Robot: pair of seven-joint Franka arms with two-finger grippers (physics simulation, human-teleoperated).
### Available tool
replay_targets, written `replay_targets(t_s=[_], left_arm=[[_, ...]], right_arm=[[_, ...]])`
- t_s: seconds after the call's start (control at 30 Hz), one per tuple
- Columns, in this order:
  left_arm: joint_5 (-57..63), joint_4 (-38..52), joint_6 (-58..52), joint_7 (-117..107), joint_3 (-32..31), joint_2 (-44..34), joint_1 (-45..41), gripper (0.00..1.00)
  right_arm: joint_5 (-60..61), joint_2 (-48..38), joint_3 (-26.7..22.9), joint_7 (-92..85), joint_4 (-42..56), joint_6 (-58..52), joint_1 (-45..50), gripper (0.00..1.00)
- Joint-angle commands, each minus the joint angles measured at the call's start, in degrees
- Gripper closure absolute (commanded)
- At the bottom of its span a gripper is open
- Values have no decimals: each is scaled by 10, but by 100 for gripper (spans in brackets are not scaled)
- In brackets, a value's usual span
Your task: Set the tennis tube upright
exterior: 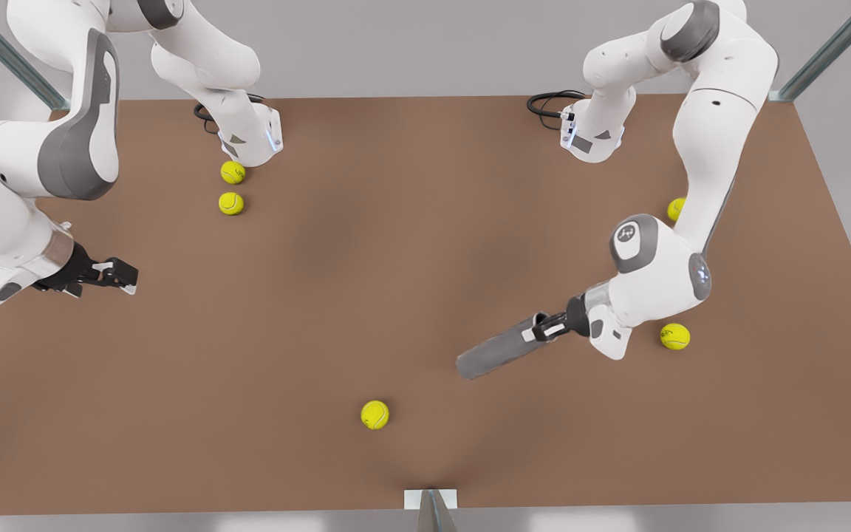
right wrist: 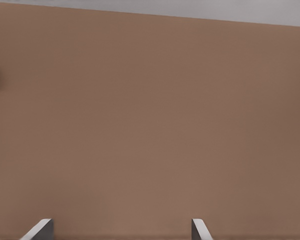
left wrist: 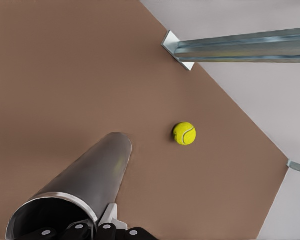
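Tennis tube (exterior: 496, 352) is held at its rimmed end by the left gripper (exterior: 540, 327), w/ fingers pinched on the rim wall; the tube's far end points away from the gripper toward the front view's left and lower edge, body tilted, not upright. From the left wrist view the tube (left wrist: 85, 190) runs out ahead of the gripper, lighter rim and hollow mouth nearest the fingers (left wrist: 110, 216), one finger outside the wall, the other hidden inside. Whether the far end touches the table (exterior: 396, 258) can't be told. One tennis ball (left wrist: 184, 133) lies on the table beyond the tube's far end, a bit to one side, apart from it. Another ball (exterior: 674, 336) sits just behind the left arm's wrist. The right gripper (exterior: 121, 275) is seen at the front view's left, above the table, well apart from the tube, waiting; its fingertips (right wrist: 40, 229) are spread apart w/ nothing between them. Two balls (exterior: 232, 188) lie near that arm's base
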Motion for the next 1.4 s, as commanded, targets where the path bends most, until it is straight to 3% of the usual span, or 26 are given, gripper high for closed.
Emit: replay_targets(t_s=[0.0,0.8,1.37], left_arm=[[37,0,0,-2,0,0,0,79],[321,66,-211,-58,-1,-1,-10,79],[352,71,-239,-56,-2,23,-11,79]], right_arm=[[0,0,-1,0,0,0,-1,0],[9,-7,26,-4,1,-18,10,0],[8,-18,26,-5,-3,-31,5,0]])
